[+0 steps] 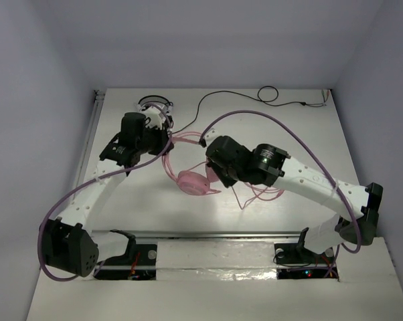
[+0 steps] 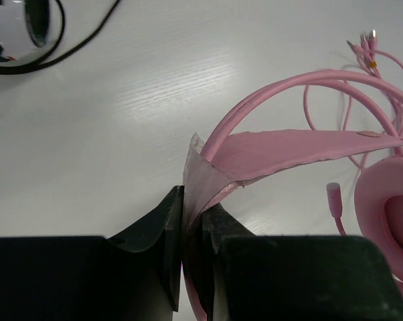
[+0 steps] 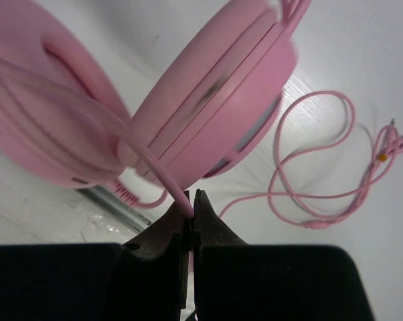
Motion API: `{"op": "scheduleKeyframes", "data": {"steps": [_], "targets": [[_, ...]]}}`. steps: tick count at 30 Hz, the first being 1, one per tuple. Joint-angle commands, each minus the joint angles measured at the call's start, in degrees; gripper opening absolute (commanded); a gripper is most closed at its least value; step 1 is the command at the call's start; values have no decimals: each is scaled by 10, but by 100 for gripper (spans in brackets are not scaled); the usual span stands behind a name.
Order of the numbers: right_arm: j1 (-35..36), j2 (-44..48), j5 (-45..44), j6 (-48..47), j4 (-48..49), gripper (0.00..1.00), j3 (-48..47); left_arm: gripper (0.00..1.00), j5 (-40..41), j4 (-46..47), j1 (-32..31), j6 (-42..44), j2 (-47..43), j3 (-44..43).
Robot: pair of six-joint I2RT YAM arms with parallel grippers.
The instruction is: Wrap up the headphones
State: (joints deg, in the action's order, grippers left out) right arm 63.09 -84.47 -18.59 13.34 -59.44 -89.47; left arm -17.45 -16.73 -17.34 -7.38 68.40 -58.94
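The pink headphones sit mid-table between my two arms, earcups low, headband arching up to the left. My left gripper is shut on the headband's inner pink strap; it shows in the top view at the band's top. My right gripper is shut on the thin pink cable right under the earcup; in the top view it is beside the earcups. The rest of the cable lies in loose loops on the table under the right arm, also seen in the right wrist view.
Smaller black-and-white headphones lie at the back left, also in the left wrist view. Their black cable runs along the back edge. A metal strip marks the table's near edge.
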Motion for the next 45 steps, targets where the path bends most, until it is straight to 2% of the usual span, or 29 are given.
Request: {"op": "scheduleKeyframes", "data": {"steps": [1, 13, 19, 24, 27, 29, 30, 34, 37, 40, 45], "targets": [[5, 10, -68, -7, -5, 0, -28, 0, -89, 44, -15, 10, -6, 8], [5, 38, -172, 6, 29, 0, 8, 0, -222, 72, -26, 22, -15, 21], [5, 63, -226, 4, 40, 0, -5, 0, -204, 57, -37, 30, 0, 15], [5, 69, -254, -10, 50, 5, -2, 0, -207, 57, -37, 32, 2, 15], [5, 62, -240, -5, 37, 5, -3, 0, -196, 57, -37, 30, 3, 13], [5, 63, -183, 12, 8, 5, -17, 0, -166, 57, -31, 21, 4, 11], [5, 63, -182, 12, 8, 5, -17, 0, -166, 57, -30, 18, 4, 12], [5, 84, -58, 4, 15, 0, 5, 0, -179, 64, -12, 7, 11, 5], [5, 83, -1, 5, -1, 0, 19, 0, -167, 65, -7, 6, 8, 3], [5, 92, -55, 24, -17, 0, 35, 0, -181, 63, -7, 10, 14, 4], [5, 90, -109, 52, -73, 1, 6, 0, -150, 55, -7, 15, 13, 7]]}}
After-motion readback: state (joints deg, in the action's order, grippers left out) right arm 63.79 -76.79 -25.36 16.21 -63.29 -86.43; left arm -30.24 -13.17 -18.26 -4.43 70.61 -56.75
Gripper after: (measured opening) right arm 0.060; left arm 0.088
